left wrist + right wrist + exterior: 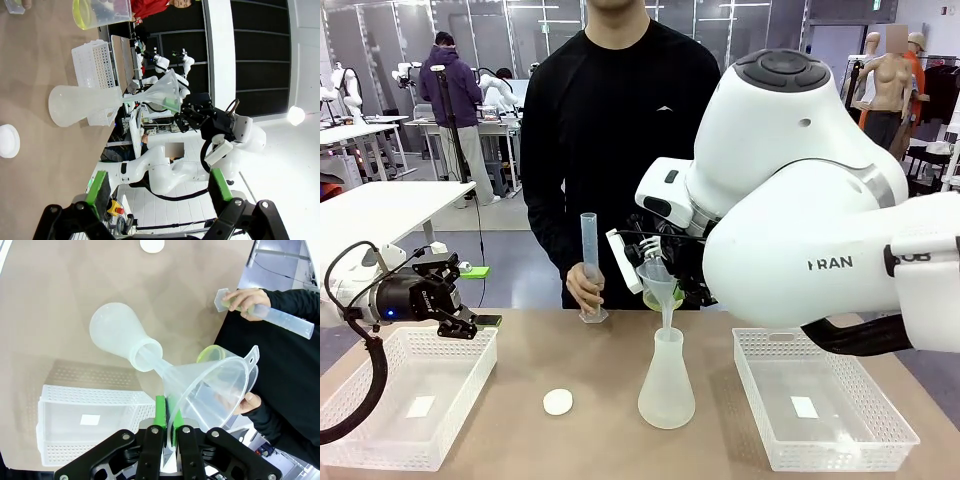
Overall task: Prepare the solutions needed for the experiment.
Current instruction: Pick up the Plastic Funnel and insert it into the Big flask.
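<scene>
Dead centre on the table [520, 340] sits the flask [666, 385], with the funnel [658, 283] stem poked down its neck. Right gripper [166, 421] is pinched tight on the funnel's rim. Just behind, at 12 o'clock, the person's hand [247, 402] holds a beaker [107, 10] with the solutions [80, 17] as a shallow yellow-green layer at its bottom. Their other hand [586, 287] has a graduated cylinder [588, 235] at 11 o'clock. Left gripper [159, 186], jaws wide apart, hangs over the tray [380, 450] at 9 o'clock. White disc [558, 402] lies at 8 o'clock.
</scene>
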Controlling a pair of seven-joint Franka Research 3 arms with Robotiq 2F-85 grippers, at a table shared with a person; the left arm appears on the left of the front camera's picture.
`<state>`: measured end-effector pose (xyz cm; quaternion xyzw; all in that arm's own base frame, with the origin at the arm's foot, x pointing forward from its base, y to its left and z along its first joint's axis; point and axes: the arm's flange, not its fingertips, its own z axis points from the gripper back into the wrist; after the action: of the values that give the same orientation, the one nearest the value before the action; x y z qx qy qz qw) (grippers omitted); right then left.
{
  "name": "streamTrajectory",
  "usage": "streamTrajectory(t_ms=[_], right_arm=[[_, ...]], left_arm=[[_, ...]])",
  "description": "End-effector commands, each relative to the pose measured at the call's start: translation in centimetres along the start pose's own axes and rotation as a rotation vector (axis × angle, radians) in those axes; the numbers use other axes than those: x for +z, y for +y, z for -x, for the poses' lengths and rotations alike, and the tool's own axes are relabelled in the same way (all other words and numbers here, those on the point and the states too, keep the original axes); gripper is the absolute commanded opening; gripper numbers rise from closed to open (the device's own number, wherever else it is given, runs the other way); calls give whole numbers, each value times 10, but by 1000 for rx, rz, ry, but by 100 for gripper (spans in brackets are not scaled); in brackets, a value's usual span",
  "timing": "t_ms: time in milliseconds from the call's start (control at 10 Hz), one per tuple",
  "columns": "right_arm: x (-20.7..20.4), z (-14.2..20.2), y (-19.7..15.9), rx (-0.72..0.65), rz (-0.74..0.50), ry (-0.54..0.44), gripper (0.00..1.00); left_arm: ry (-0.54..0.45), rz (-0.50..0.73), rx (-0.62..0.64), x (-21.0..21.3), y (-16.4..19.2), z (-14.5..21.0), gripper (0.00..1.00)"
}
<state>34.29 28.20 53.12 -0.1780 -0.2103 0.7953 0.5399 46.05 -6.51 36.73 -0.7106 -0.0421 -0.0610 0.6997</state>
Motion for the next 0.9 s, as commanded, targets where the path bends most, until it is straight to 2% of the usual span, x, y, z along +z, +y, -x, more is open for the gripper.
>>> streamTrajectory(t_ms=[0,800], right_arm=[[-9,3,3,-23,4,-24,4],[-43,6,17,-50,-25,-53,4]], left_arm=[[5,-3,2,-1,-3,0,100],[5,-3,2,-1,-3,0,100]])
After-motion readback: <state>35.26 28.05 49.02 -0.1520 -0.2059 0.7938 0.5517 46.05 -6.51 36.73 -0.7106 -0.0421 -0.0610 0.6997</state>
